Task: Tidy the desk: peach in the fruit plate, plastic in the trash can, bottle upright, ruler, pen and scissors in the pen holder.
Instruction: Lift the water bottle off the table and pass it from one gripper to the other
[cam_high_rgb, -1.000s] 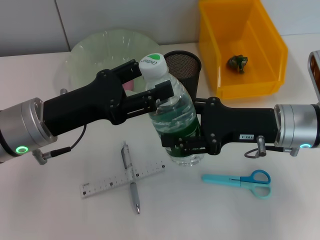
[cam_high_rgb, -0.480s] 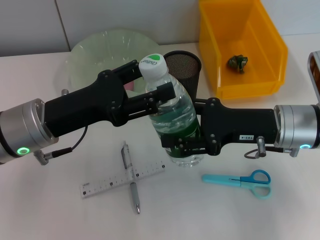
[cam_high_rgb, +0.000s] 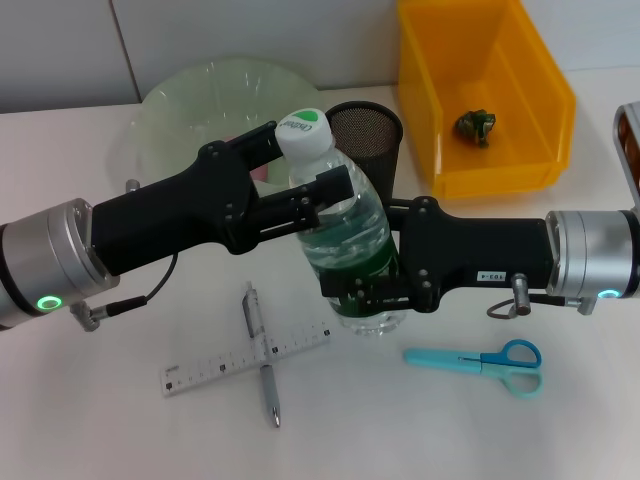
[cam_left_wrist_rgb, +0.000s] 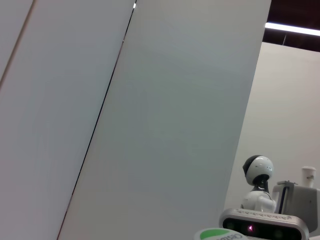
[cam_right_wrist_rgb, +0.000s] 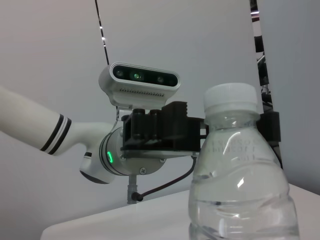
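I have both arms reaching in horizontally toward table centre, left wrist higher than the right. Left gripper (cam_high_rgb: 300, 175) comes in from 9 o'clock, fingers clamped on the shoulder of the bottle (cam_high_rgb: 345, 240) just under the cap. Right gripper (cam_high_rgb: 365, 290) comes in from 3 o'clock, fingers closed around the bottle's lower body at the green label. Bottle stands roughly upright, slightly tilted, between the two. White cap carries a green mark and some lettering I can't read. Right wrist view shows the bottle (cam_right_wrist_rgb: 240, 175) close up, with the left gripper behind it. Pen holder (cam_high_rgb: 366, 135), black mesh, sits at 12 o'clock just behind the bottle; contents not visible. Fruit plate (cam_high_rgb: 190, 100), pale green, at 11 o'clock, something pinkish showing behind the left arm. Orange trash can (cam_high_rgb: 480, 90) at 1 o'clock holds a small dark crumpled item (cam_high_rgb: 475, 125). Ruler (cam_high_rgb: 245, 358) and pen (cam_high_rgb: 262, 355) lie crossed at 7 o'clock; ruler has printed graduations. Scissors (cam_high_rgb: 480, 360), light blue, at 5 o'clock.
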